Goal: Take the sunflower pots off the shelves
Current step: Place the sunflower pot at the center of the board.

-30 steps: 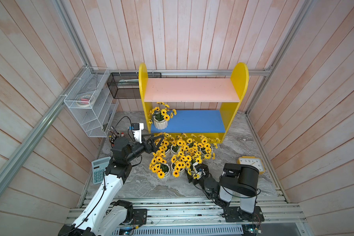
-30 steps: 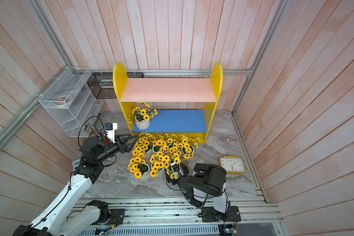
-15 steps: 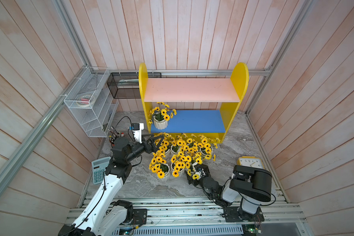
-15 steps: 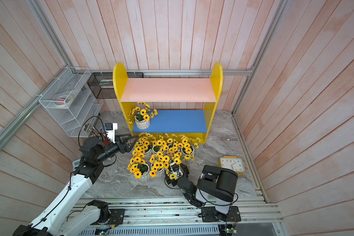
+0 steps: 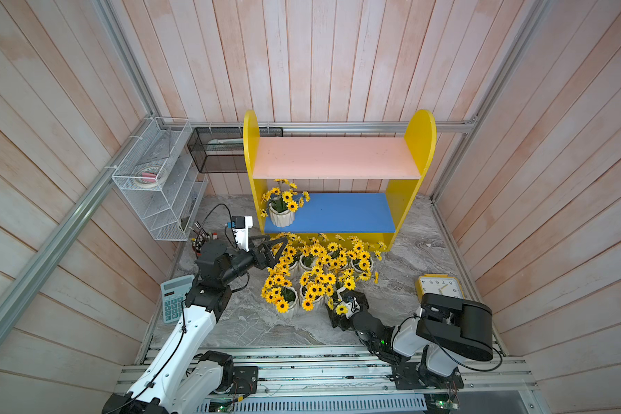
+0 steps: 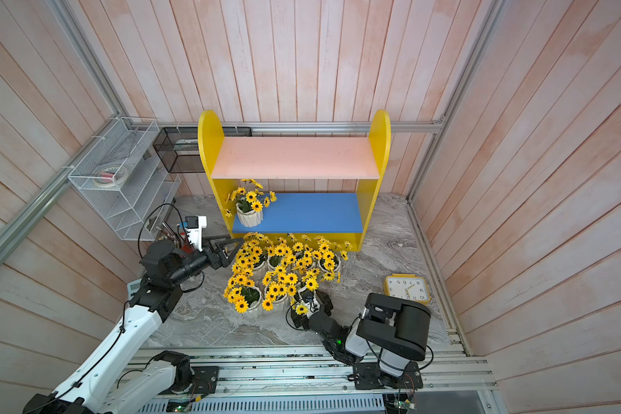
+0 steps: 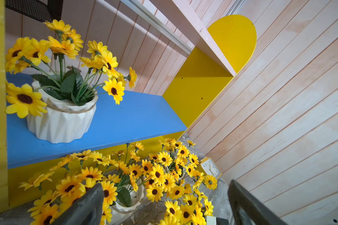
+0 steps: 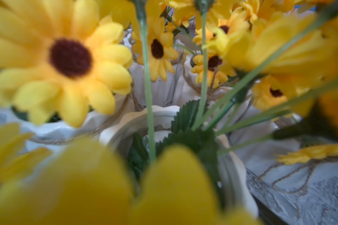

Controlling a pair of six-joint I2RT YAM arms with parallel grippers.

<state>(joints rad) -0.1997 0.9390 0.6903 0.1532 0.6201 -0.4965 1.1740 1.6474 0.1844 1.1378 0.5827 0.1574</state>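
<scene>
The shelves (image 5: 337,157) stand at the back, a yellow unit with a bare pink upper board. One sunflower pot (image 5: 282,217) (image 7: 61,120) stands at the left end of the blue lower board (image 5: 345,213). Several more sunflower pots (image 5: 316,272) crowd the table in front of the unit. My left gripper (image 5: 271,249) (image 7: 166,202) is open and empty at the left edge of that cluster, below the blue board. My right gripper (image 5: 343,303) sits at the front pot (image 8: 137,118) of the cluster. Blooms hide its fingers.
A yellow clock (image 5: 438,288) lies on the table at the right. A calculator (image 5: 173,299) lies at the left edge by my left arm. A white wire rack (image 5: 158,186), a black mesh basket (image 5: 219,154) and a pen cup (image 5: 199,240) stand at the back left.
My right arm's elbow has swung to the right and toward the front rail, while its gripper has stayed at the front pot. The left arm has not moved.
</scene>
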